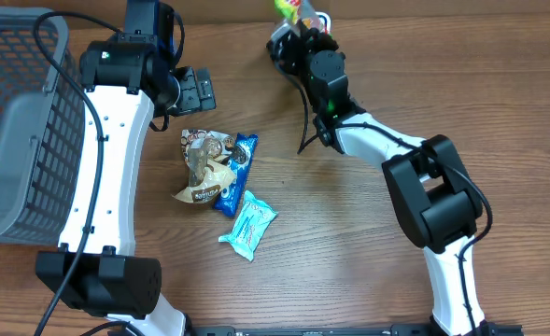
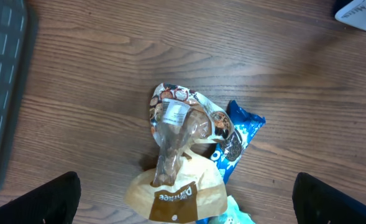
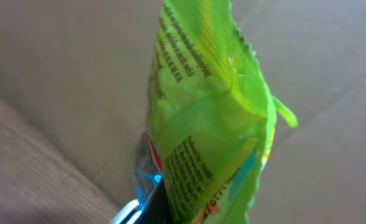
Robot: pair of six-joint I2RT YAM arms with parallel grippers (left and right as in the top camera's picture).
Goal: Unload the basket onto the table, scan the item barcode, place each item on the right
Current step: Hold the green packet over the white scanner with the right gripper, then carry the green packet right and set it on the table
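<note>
1. Nearest my base, a teal packet (image 1: pixel 248 224) lies flat around the middle of the bench (image 1: pixel 349 271), with nothing holding it.
2. Just beyond it, a brown-and-clear packet (image 2: pixel 173 155) and a blue packet (image 2: pixel 238 140) lie side by side, touching.
3. My left pincer (image 1: pixel 200 91) hangs over that pair, spread wide and empty. A grey basket (image 1: pixel 13 140) sits along the bench's left edge.
4. At the far edge, my right pincer (image 1: pixel 301 30) is pressed together on the lower end of the green packet (image 3: pixel 207 124), holding it up off the bench. Fine print shows on the packet's face, but I can see no barcode.
5. I judge this to be the presenting step: the item is picked and raised, and the scan is not yet done. A white object (image 2: pixel 360 14) sits near the far edge; I cannot tell if it is the scanner.
6. The next move likely calls for turning my wrist until the barcode faces the reader, keeping the film flat and the pinch firm.
</note>
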